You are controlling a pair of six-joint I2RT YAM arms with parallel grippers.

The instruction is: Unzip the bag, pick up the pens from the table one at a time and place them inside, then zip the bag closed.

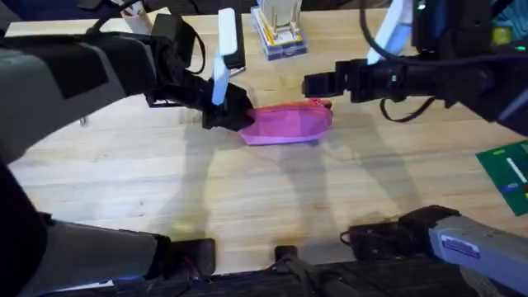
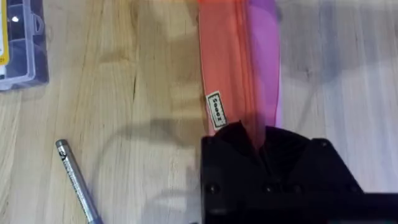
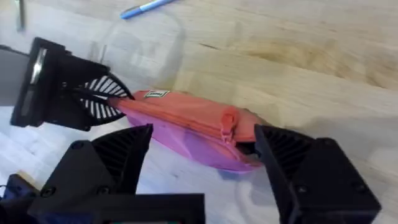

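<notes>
The pink bag (image 1: 285, 124) lies on the table (image 1: 247, 198) at mid-table. My left gripper (image 1: 227, 115) is shut on the bag's left end, and the left wrist view shows the bag (image 2: 239, 74) pinched in that gripper (image 2: 258, 140). My right gripper (image 1: 318, 85) hovers open over the bag's right end. In the right wrist view this gripper (image 3: 204, 134) straddles the bag (image 3: 186, 118), with the zipper pull tab (image 3: 229, 124) between its fingers. A silver pen (image 2: 78, 180) lies on the wood beside the bag. A blue pen (image 3: 146, 7) lies farther off.
A clear plastic organiser box (image 2: 18, 43) sits near the silver pen. At the table's back stand a white and yellow box (image 1: 279, 33) and a black object (image 1: 233, 45). A green board (image 1: 507, 173) lies at the right edge.
</notes>
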